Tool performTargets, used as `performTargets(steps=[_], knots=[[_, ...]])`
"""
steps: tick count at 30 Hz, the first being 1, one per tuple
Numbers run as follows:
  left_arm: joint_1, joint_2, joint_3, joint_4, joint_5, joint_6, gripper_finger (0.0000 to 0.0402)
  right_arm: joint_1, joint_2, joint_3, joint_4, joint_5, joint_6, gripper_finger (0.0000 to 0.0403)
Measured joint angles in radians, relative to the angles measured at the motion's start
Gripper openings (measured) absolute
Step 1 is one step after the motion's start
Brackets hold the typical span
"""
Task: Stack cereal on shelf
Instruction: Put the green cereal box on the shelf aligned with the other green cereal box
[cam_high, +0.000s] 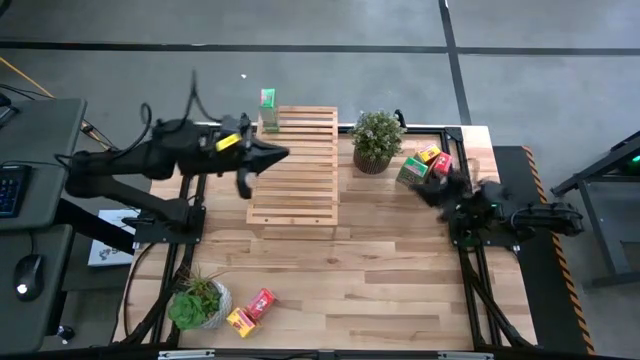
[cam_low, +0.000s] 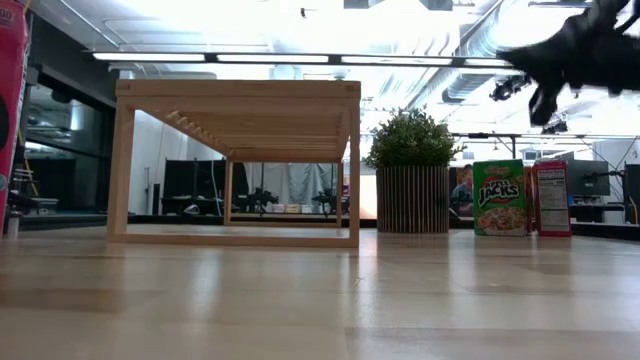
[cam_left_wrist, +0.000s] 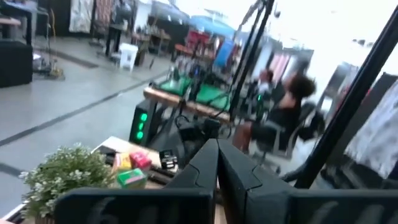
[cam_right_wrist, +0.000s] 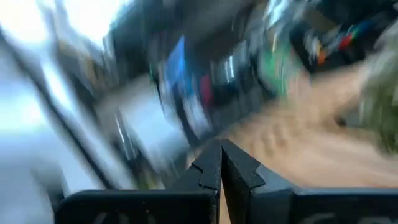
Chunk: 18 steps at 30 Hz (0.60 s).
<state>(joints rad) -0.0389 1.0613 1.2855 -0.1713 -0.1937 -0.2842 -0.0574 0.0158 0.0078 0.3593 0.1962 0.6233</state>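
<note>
Left pincer (cam_high: 272, 155), closed and empty, hovers over the shelf (cam_high: 294, 180); right pincer (cam_high: 432, 190), closed, hangs near the right-side cereal (cam_high: 412, 171).

Open-plan robotics lab or workshop. Bare concrete floor (cam_high: 330, 25) surrounds the surface (cam_high: 340, 290); exposed ceiling ducts (cam_low: 480, 85) run overhead. A desk with keyboard (cam_high: 10, 190) sits at 9 o'clock.

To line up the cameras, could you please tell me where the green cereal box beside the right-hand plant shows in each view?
High: green box, right of the plant.
Low: right of the plant, box upright.
Left wrist: box beside the plant.
Right wrist: not identifiable.
Shared landmark: the plant.
</note>
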Motion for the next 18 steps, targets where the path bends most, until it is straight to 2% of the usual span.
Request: performTargets(steps=[3,5,9,11,13,15,18], knots=[[-0.030,-0.060,-0.067,0.050,-0.062,-0.010,0.0000,0.000,0.009,0.000,0.242,0.203,0.175,0.0000],[-0.039,-0.084,-0.090,0.066,-0.101,-0.011,0.0000,0.000,0.035,0.011,0.351,0.291,0.171,0.0000],[-0.042,-0.102,-0.095,0.069,-0.131,-0.010,0.0000,0.000,0.165,0.169,0.371,0.304,0.096,0.0001],[-0.038,-0.101,-0.095,0.066,-0.133,-0.002,0.0000,-0.001,0.263,0.282,0.264,0.302,0.039,0.0006],[-0.034,-0.100,-0.095,0.065,-0.133,0.004,0.0000,0.000,0.359,0.414,0.084,0.290,-0.035,0.0023],[-0.033,-0.101,-0.095,0.065,-0.133,0.005,0.0000,-0.004,0.444,0.564,-0.188,0.280,-0.108,0.0053],[-0.033,-0.100,-0.095,0.060,-0.129,0.004,0.0000,-0.036,0.575,0.785,-0.673,0.288,-0.131,0.0118]])
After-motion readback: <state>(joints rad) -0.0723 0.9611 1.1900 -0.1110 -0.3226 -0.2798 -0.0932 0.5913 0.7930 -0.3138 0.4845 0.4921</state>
